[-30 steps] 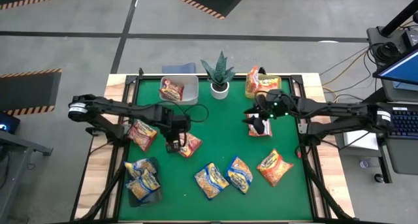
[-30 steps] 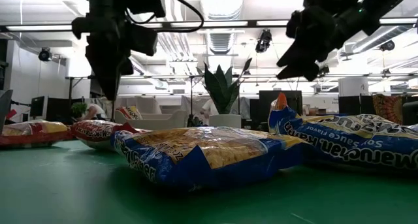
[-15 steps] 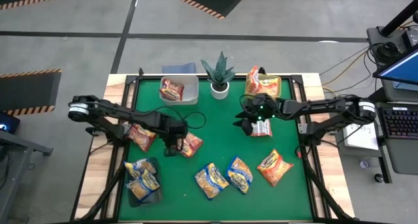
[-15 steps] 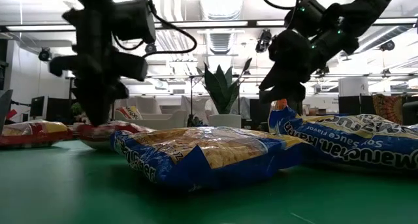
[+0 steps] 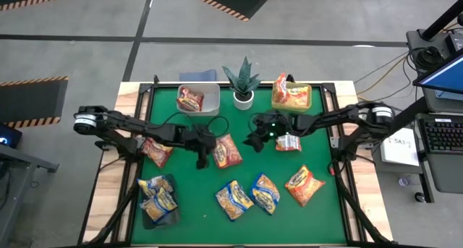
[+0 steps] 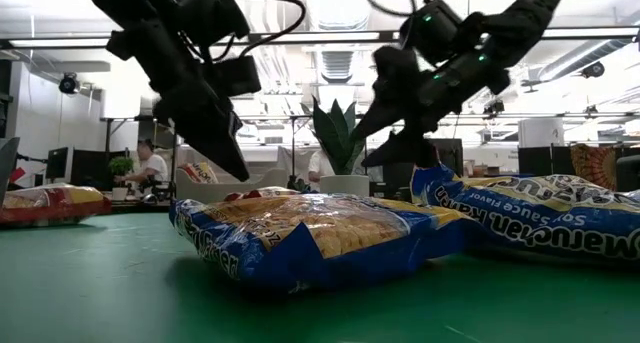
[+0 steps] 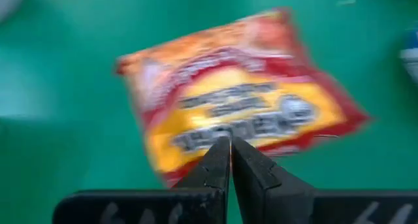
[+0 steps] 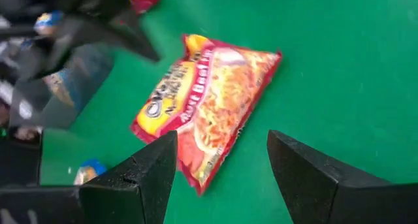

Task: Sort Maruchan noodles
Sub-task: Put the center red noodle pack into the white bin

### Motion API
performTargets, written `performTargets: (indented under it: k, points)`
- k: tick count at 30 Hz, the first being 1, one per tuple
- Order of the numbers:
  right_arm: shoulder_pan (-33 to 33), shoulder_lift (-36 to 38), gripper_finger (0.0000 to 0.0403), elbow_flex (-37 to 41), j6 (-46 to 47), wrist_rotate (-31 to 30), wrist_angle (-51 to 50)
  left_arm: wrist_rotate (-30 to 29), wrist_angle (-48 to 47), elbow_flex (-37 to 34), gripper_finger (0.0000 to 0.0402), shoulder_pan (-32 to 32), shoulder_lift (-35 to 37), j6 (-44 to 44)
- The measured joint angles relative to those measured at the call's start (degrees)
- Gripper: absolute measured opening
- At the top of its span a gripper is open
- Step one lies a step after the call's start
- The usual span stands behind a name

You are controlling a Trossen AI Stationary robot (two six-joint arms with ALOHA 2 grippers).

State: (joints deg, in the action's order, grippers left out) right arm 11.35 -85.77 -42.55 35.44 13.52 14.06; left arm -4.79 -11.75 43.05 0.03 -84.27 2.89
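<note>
Maruchan noodles, one flat crinkly red-and-yellow plastic packet (image 5: 227, 151), lies on the green tabletop (image 5: 246, 125) in front of the potted green plant (image 5: 242, 82), long axis running toward that plant, between the clenched left end effector (image 5: 204, 158) and the released right end effector (image 5: 253, 141).

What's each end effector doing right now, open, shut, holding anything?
Left end effector: shut, empty, beside the red-yellow noodle packet.
Right end effector: open, empty, facing that same packet at mid-table.
</note>
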Motion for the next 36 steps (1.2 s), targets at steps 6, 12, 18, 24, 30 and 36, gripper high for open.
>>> performTargets:
  k: [6,12,18,24,30,36]
  points:
    - [-0.1,-6.7,0.0243,-2.9,4.6,0.0,-0.1,7.1,6.5,-1.4,0.0,-0.9,-0.7,-0.4]
    - [-0.3,-11.9,0.0287,-6.2,4.7,0.1,0.1,7.0,8.2,-4.1,0.0,-1.2,-1.2,-1.5]
    - [-0.3,-15.5,0.0325,-9.3,3.9,0.4,-0.1,6.8,11.7,-7.5,0.0,-1.2,-1.2,-1.4]
    - [-0.3,-18.3,0.0329,-11.8,3.7,0.4,-0.1,5.5,19.4,-10.6,0.0,-1.1,-1.2,0.5]
    - [-0.3,-18.4,0.0322,-12.3,3.0,0.4,0.1,7.3,22.1,-9.6,0.0,-1.2,-0.9,-0.9]
    - [-0.4,-18.4,0.0325,-12.2,2.6,0.9,0.4,6.9,23.5,-10.0,0.0,-1.1,-2.8,-2.1]
